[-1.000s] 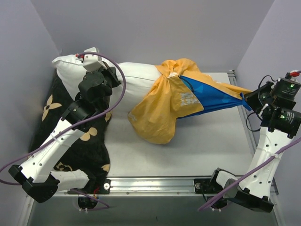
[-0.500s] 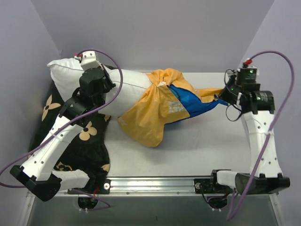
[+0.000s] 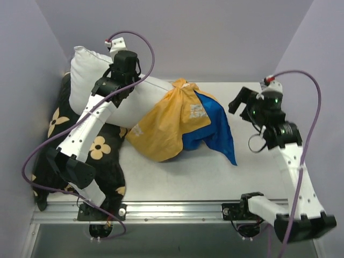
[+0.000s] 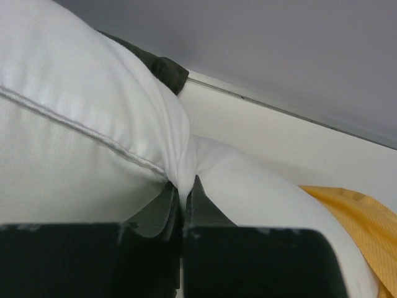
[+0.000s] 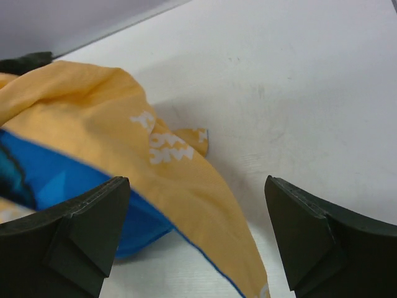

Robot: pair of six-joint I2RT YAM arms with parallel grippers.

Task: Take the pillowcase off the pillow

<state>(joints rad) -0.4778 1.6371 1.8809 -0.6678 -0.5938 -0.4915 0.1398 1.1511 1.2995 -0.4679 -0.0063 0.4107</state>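
Faced a pale grey table [image 3: 177, 177], boxed in by plain lavender walls [image 3: 215, 37] at the left, back and right, with a metal rail [image 3: 177, 207] along the near edge.

Counted one pillow [image 3: 88, 70], one pillowcase [image 3: 166, 126], one black cushion [image 3: 102, 156] with tan flowers, two arms and two purple cables [image 3: 152, 54].

Found the pillow lying along the back of the table, its bare white left end up in the back-left corner and partly over the black cushion. Found the pillowcase bunched round the pillow's right end only. Showed orange-yellow with white lettering toward the near left and blue toward the right, the blue trailing down to a point on the table.

Noted the black cushion slumped against the left wall and down to the rail, with the left arm [image 3: 86, 129] stretched across it and over the pillow, hiding part of both.

Saw the left gripper [image 4: 183, 186] clenched on a fold of the pillow's white cloth, fingers pressed together with the fabric pinched between them. Saw the right gripper [image 3: 242, 105] released, fingers spread wide with nothing between them, over bare table just right of the blue cloth and apart from it.
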